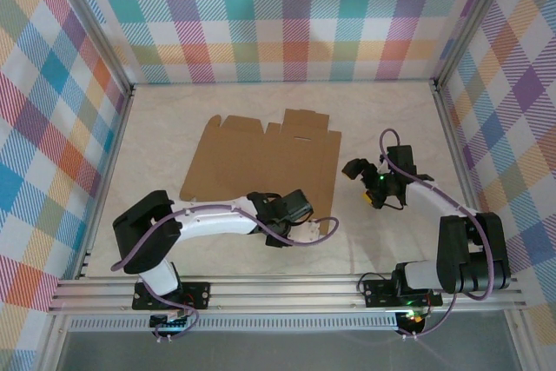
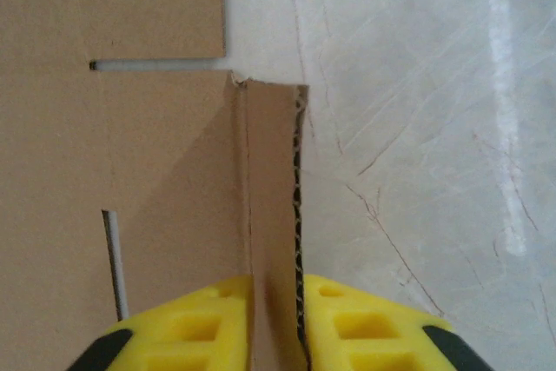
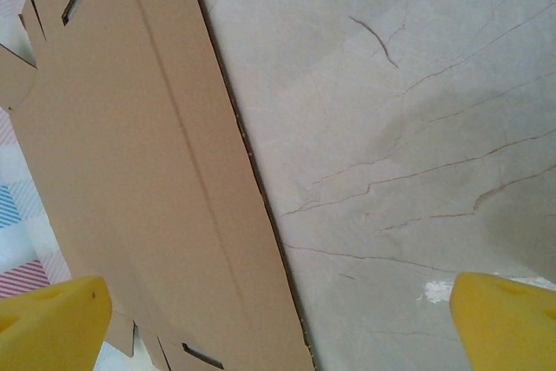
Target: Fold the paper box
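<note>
Left wrist: L end effector (image 2: pixel 276 294) clamped on paper box (image 2: pixel 130 154) flap edge; R end effector (image 3: pixel 282 310) agape, empty.

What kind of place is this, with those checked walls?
Likely a robot practice booth: a left arm and right arm bolted to a metal rail, a table fenced by plaid panels, and a paper box.
</note>
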Available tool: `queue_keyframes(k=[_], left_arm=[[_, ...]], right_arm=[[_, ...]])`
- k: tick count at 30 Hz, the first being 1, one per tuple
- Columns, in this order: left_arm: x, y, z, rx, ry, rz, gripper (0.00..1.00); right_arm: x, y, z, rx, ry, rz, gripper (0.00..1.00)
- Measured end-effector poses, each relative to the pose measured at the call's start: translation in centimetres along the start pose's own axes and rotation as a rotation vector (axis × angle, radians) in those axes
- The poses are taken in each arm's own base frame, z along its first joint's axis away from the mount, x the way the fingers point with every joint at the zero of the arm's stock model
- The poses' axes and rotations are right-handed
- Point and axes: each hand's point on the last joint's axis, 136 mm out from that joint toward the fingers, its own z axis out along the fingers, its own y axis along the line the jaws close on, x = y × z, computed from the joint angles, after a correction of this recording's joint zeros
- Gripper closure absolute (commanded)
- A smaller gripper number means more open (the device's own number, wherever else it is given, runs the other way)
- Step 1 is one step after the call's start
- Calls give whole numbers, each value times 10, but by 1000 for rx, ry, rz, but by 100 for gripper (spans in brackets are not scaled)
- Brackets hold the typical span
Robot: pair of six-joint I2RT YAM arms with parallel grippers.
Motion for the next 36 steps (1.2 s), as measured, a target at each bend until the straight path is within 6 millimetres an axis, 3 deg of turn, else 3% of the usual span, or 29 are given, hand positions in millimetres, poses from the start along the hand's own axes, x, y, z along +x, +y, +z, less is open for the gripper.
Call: queue_keyframes(k=[5,14,19,26,36], left_arm=[[4,7,-8,-93,-48,-25,100],[-15,34,-37,-281,-256,-185,100],[-22,41,-43,-314,-315,-231,100],[-28,43,-48,-319,-354,-248,100],[-29,42,-49,-310,-369,-261,100]], right_arm=[[-4,5,-1,-25,-21,-3,2],[-12,48,0,-238,-18,-69,30],[-14,66,1,-332,-1,-112,39],[-17,73,16,-368,42,-124,46],[-29,96,42,-378,55,-169,88]])
